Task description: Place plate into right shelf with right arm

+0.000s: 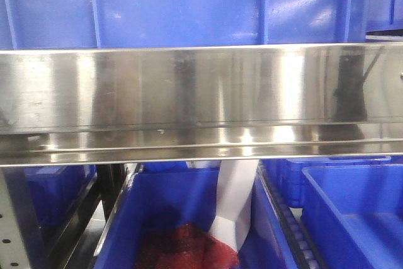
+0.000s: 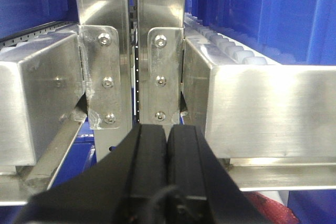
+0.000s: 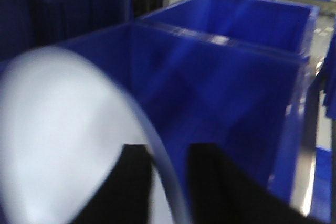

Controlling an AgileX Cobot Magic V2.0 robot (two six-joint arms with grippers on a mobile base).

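Observation:
The plate (image 3: 63, 129), white with a pale-blue rim, shows blurred at the left of the right wrist view, standing on edge. My right gripper (image 3: 170, 150) is shut on the plate, its rim running between the two dark fingers; the left finger lies over the plate's face. The plate hangs over an open blue crate (image 3: 226, 87). The right shelf shows in the front view as a broad shiny steel rail (image 1: 201, 92) with blue crates above and below. My left gripper (image 2: 167, 129) is shut and empty, close to the rack's steel posts (image 2: 160, 51).
Below the rail a blue crate (image 1: 170, 200) holds a red mesh bundle (image 1: 182, 247) and a white object (image 1: 236, 200). Another blue crate (image 1: 352, 212) sits to its right. A second crate (image 3: 262, 19) stands behind the near one. Steel beams (image 2: 262, 103) flank the left gripper.

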